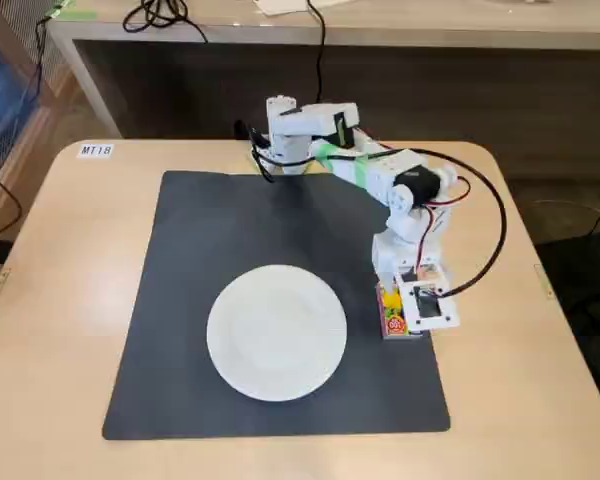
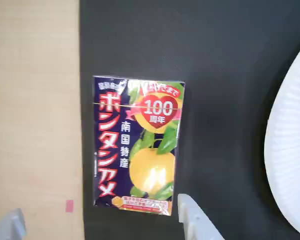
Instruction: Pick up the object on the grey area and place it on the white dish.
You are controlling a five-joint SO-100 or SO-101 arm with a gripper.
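Observation:
The object, a small flat box (image 1: 391,321), lies on the dark grey mat (image 1: 230,230) near the mat's right edge, just right of the white dish (image 1: 277,331). In the wrist view the box (image 2: 137,145) has red lettering and a yellow fruit and lies flat on the mat (image 2: 225,75), with the dish's rim (image 2: 292,165) at the right. My gripper (image 1: 400,318) hangs directly over the box. In the wrist view the gripper (image 2: 97,212) is open, one finger on each side of the box's near end, and holds nothing.
The wooden table top (image 1: 70,250) surrounds the mat. The arm's base (image 1: 290,150) stands at the table's back edge, with black cables (image 1: 490,210) looping to the right. A desk runs behind the table.

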